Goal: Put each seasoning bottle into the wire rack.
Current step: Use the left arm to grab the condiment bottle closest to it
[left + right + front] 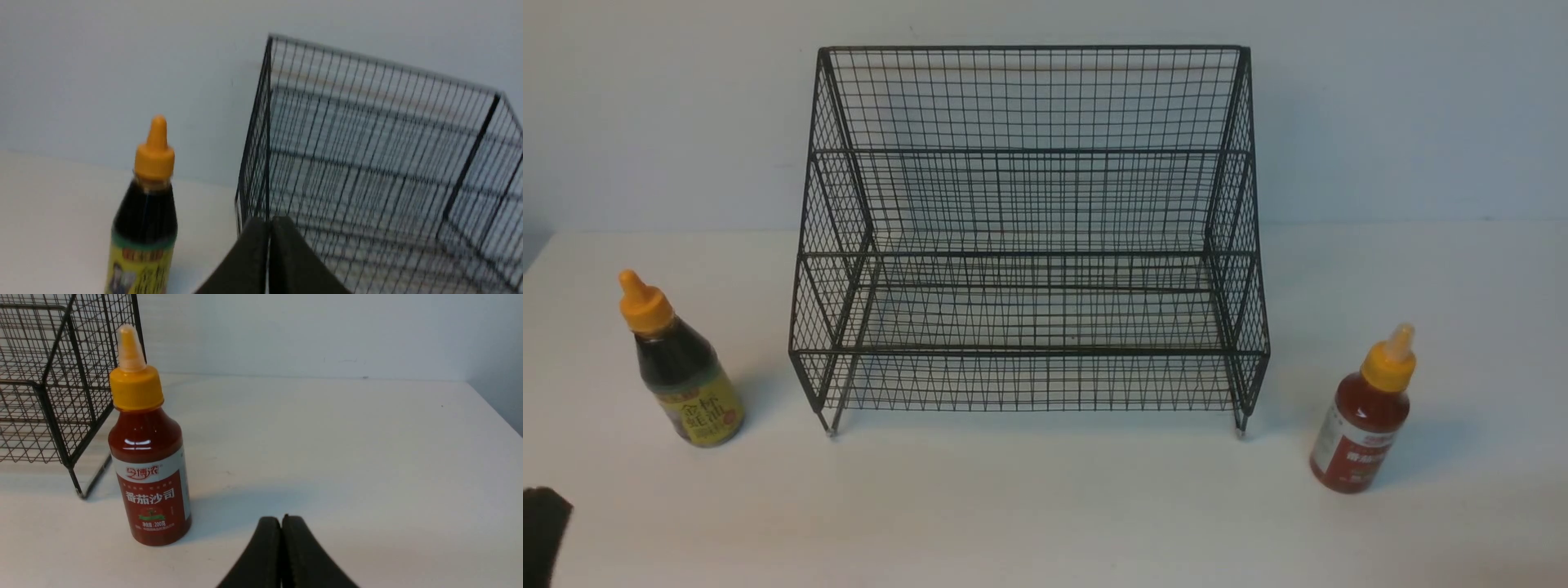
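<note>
Nothing is racked, I judge; both bottles remain to be placed. My left gripper (269, 222), closed on nothing, has the dark bottle (690, 380) ahead of it; my right gripper (282, 520), also closed and bare, has the red bottle (1362, 416) ahead. The rack (1029, 354) stands beyond and between my grippers.

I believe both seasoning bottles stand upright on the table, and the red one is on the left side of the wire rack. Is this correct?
Not quite: the red bottle stands on the right side of the wire rack, as the front view shows. Both bottles do stand upright on the table.
</note>
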{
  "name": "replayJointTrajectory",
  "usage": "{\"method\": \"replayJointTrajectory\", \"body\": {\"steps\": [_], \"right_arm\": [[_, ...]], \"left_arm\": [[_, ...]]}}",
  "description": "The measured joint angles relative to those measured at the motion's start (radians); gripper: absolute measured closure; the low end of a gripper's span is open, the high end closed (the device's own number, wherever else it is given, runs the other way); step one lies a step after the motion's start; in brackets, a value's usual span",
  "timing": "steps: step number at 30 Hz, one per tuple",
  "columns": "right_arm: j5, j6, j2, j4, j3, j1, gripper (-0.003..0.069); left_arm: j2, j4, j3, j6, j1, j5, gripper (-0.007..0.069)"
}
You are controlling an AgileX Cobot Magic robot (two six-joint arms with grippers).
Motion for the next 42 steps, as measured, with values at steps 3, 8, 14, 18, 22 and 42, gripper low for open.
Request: {"method": "replayJointTrajectory", "body": {"steps": [3,8,14,18,22,42], "right_arm": [[0.000,0.000,0.000,0.000,0.000,0.000,0.0673],[0.000,0.000,0.000,0.000,0.000,0.000,0.0673],[0.000,0.000,0.000,0.000,0.000,0.000,0.0673],[0.000,0.000,0.000,0.000,0.000,0.000,0.0673],[0.000,0.000,0.000,0.000,0.000,0.000,0.0673],[0.000,0.000,0.000,0.000,0.000,0.000,0.0673]], "left_arm": [[0.000,-0.031,0.001,0.000,0.000,-0.178,0.0629],[0.006,-0.045,0.001,0.019,0.000,-0.405,0.0629],[0.189,0.039,-0.002,0.036,0.000,-0.425,0.0629],[0.340,0.122,-0.030,0.036,0.000,-0.432,0.0629],[0.566,0.164,-0.095,0.037,0.000,-0.499,0.0628],[1.284,0.192,-0.289,-0.117,-0.001,-0.850,0.0298]]}}
